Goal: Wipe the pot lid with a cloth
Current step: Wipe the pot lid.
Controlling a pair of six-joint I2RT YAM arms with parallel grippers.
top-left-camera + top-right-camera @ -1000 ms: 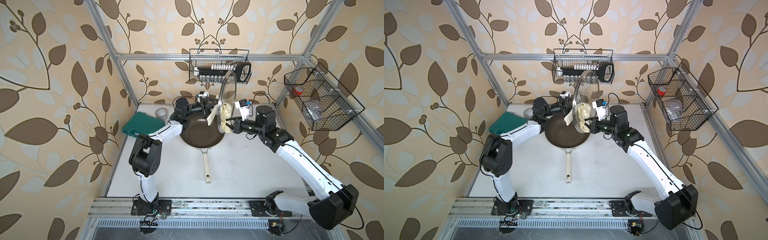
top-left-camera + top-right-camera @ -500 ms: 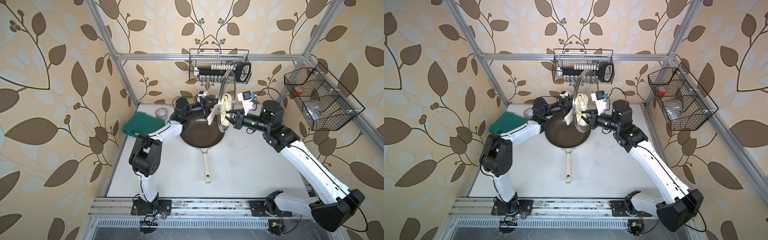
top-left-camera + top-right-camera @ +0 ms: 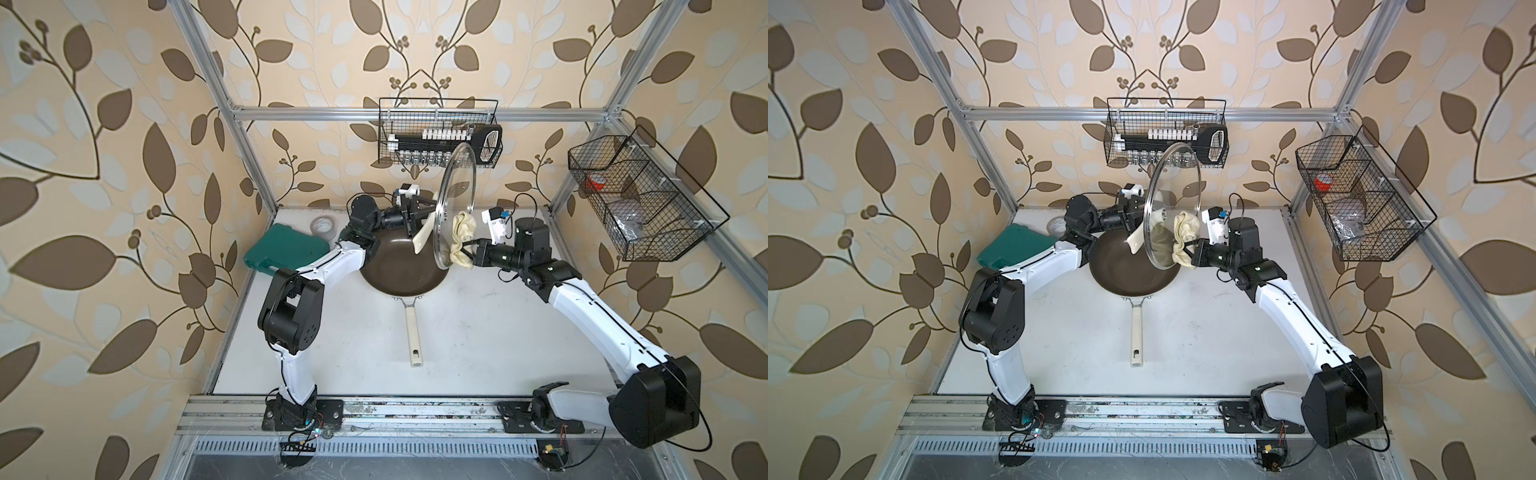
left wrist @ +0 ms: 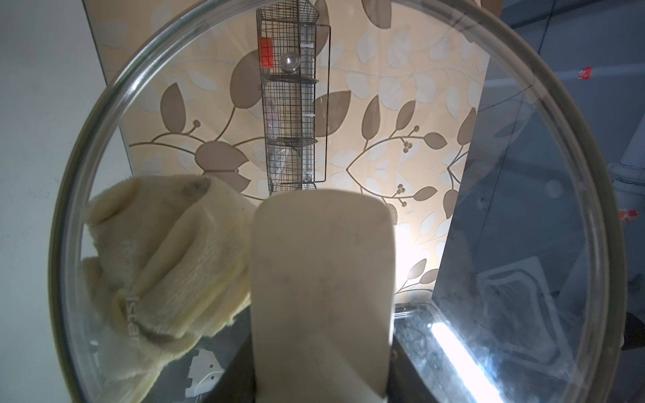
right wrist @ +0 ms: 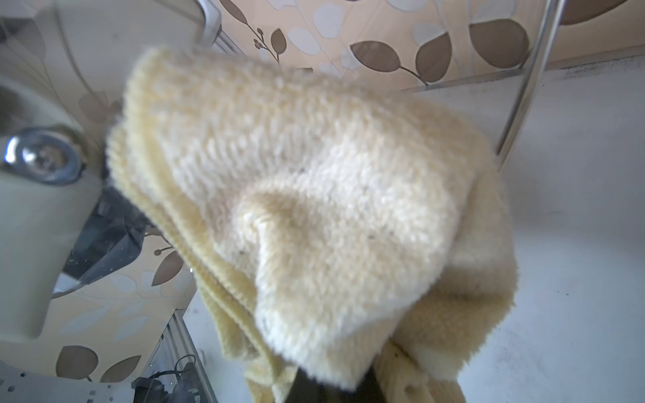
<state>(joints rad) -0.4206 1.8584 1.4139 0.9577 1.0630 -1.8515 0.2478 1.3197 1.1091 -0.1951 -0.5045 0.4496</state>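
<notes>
The pot lid (image 3: 457, 183) stands on edge above the frying pan, its clear glass ringed by a metal rim in both top views (image 3: 1173, 187). My left gripper (image 3: 417, 218) is shut on the lid's cream bar handle (image 3: 424, 239), which fills the left wrist view (image 4: 321, 279). On the lid's other face, my right gripper (image 3: 468, 249) is shut on the pale yellow cloth (image 3: 463, 224), bunched against the glass. The cloth (image 4: 167, 265) shows through the glass from the left wrist. It covers most of the right wrist view (image 5: 314, 209).
A dark brown frying pan (image 3: 401, 268) lies under the lid, its cream handle (image 3: 413, 332) pointing to the front. A green case (image 3: 286, 249) and a tape roll (image 3: 323, 225) sit at the back left. Wire baskets hang on the back wall (image 3: 440, 137) and right wall (image 3: 640, 199).
My right gripper carried the cloth up the lid's face, then back down to the lower part. The left gripper and the lid have stayed in place.
</notes>
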